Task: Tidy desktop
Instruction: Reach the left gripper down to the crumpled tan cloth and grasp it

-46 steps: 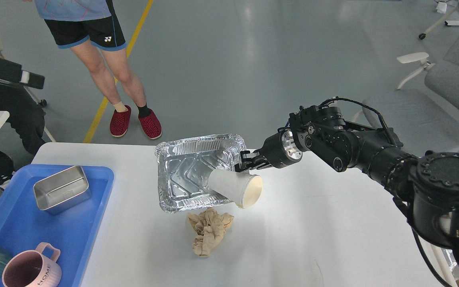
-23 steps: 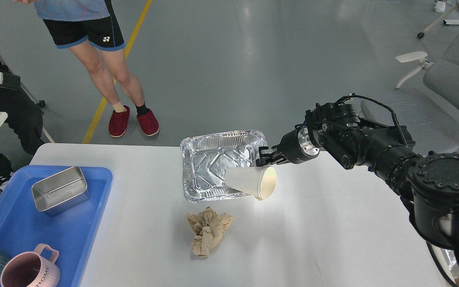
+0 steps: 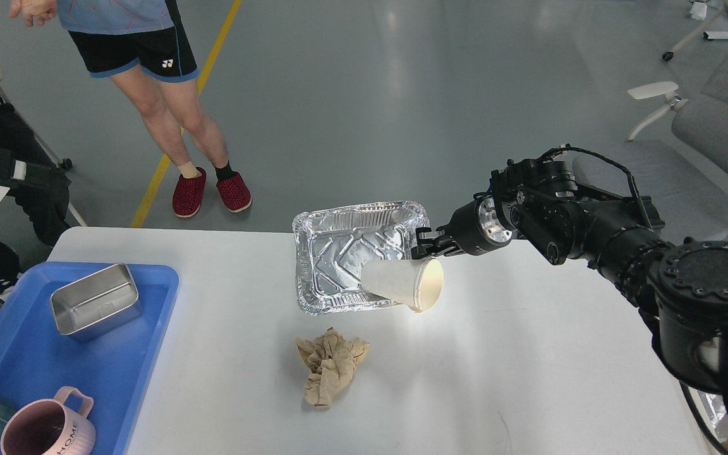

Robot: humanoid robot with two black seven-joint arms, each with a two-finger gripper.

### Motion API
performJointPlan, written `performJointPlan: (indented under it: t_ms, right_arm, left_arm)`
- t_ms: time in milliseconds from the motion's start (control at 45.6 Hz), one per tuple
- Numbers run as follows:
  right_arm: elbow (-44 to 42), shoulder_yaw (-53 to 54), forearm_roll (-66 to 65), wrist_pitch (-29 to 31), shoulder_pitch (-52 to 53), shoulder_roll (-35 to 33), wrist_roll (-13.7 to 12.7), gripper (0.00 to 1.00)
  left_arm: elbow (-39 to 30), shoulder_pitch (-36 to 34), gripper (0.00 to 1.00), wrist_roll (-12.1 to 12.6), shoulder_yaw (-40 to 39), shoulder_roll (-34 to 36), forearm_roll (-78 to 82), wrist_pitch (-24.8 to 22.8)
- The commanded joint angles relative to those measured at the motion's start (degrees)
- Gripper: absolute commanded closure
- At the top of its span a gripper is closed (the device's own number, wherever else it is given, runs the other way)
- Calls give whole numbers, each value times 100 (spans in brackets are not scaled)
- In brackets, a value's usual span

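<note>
Right of centre, the right gripper (image 3: 426,248) grips the rim of a foil tray (image 3: 351,256) (a cup (image 3: 402,284) lies tipped inside). The desktop (image 3: 528,354) fills the lower frame; crumpled paper (image 3: 331,364) sits below the tray.

Bright even light, glare on floor (image 3: 395,69), sharp focus

Lab floor: yellow line (image 3: 177,136), office chairs (image 3: 711,126), onlooker (image 3: 149,76).

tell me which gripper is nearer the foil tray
Right. The right gripper is at the foil tray's right rim, beside the paper cup lying over that edge. The left gripper is farther off, at the left edge of the view.
</note>
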Motion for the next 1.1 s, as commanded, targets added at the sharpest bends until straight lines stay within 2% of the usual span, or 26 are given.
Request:
performJointPlan:
  t_ms: [0,110,198,263,417,615,834,1076]
  right_arm:
    - [1,-3,0,-32,1,29,-8,100]
    - [1,5,0,-50,1,46,-17,100]
    - [1,5,0,-50,-8,46,-17,100]
    - [1,5,0,-59,-17,55,-17,100]
    - [1,5,0,-68,1,73,-17,100]
    - [1,5,0,-94,-8,125,-17,100]
    - [1,5,0,-138,1,134,-17,100]
    - [1,5,0,-147,18,178,-17,100]
  left_arm:
    - [-336,746,34,28,-13,-471,5,381]
    - [-249,1397,34,98,22,-1491,92,1163]
    - [-82,1863,34,397,5,-2255,119,1559]
    - [189,2100,34,617,-4,-2862,110,1779]
    - [876,2794,34,652,-4,-3952,110,1947]
    - [1253,3235,34,731,22,-4533,119,2122]
    - [2124,3709,34,767,5,-5350,66,2509]
    - [2449,4166,34,837,22,-5834,75,2861]
